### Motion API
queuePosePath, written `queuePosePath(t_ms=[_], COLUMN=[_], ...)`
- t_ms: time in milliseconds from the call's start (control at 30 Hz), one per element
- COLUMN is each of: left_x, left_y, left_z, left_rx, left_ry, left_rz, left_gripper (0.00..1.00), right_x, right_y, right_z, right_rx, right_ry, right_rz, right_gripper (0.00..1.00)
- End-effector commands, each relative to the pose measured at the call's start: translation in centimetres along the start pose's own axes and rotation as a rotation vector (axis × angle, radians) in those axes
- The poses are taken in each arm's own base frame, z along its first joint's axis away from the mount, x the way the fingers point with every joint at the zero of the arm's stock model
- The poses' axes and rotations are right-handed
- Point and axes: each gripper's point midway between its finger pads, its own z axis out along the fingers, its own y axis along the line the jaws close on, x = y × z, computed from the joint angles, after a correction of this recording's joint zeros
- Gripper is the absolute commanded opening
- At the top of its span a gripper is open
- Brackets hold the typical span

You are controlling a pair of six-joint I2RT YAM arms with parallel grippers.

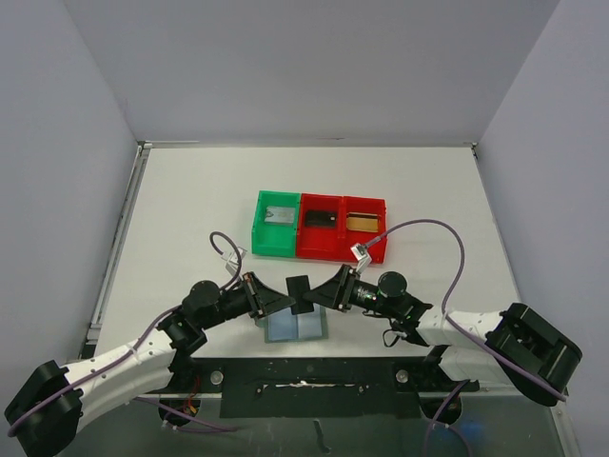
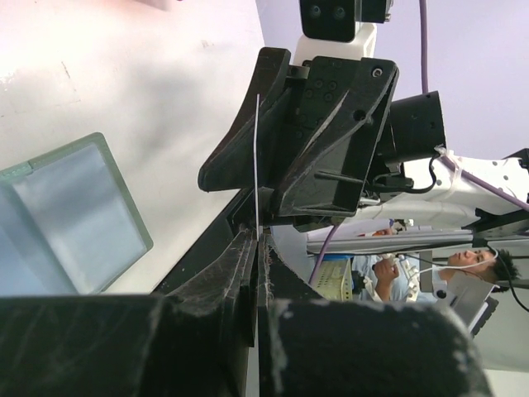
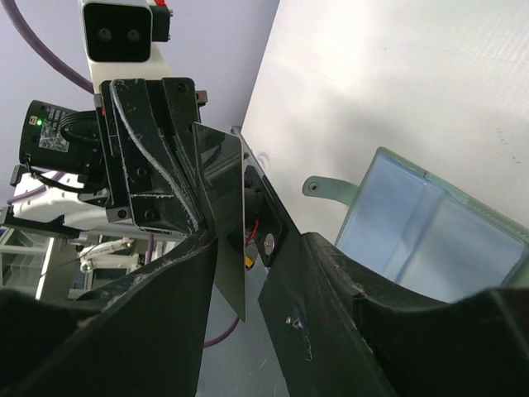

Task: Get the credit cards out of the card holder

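While left jaws pinch a dark card above the open holder, we see right jaws spread around it.

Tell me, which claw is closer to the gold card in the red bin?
Right. The right gripper is on the gold card's near side, slightly left; the left gripper is farther left, past the dark card it grips.

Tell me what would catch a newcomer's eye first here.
The left hand and right hand meet mid-air, front centre, the left pinching a dark credit card that the right's open fingers flank. Beneath lies the opened pale-blue card holder; a green bin and red bins sit beyond.
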Motion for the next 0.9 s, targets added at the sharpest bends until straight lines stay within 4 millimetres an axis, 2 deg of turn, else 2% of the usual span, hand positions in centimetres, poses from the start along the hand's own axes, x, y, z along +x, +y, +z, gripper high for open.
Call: queuePosePath(t_ms=[0,267,467,700,867], left_x=[-0.7,-0.4,-0.1,0.1,0.1], left_y=[-2.7,-3.4,-4.1,-4.6,-4.7], left_z=[-0.2,-0.1,0.2,0.1,0.0], left_rx=[0.109,0.131,0.164,0.190,0.199], left_ry=[-0.022,0.002,0.033,0.044,0.039], left_rz=[0.039,0.051,0.061,0.054,0.051], left_gripper=[0.00,0.00,0.00,0.00,0.00], right_x=[-1.5,-2.4,-2.2,-1.7,-1.6], right_y=[3.6,3.8,4.7,5.4,6.3], right_z=[0.4,-0.5,-0.5,-0.4,-0.6], right_rx=[-0.133,-0.157,-0.191,-0.246,-0.302], right_ry=[-0.026,-0.031,0.009,0.048,0.056], right_rz=[-0.048,-0.063,-0.088,-0.072,-0.077], right_gripper=[0.43,0.33,0.30,0.20,0.07])
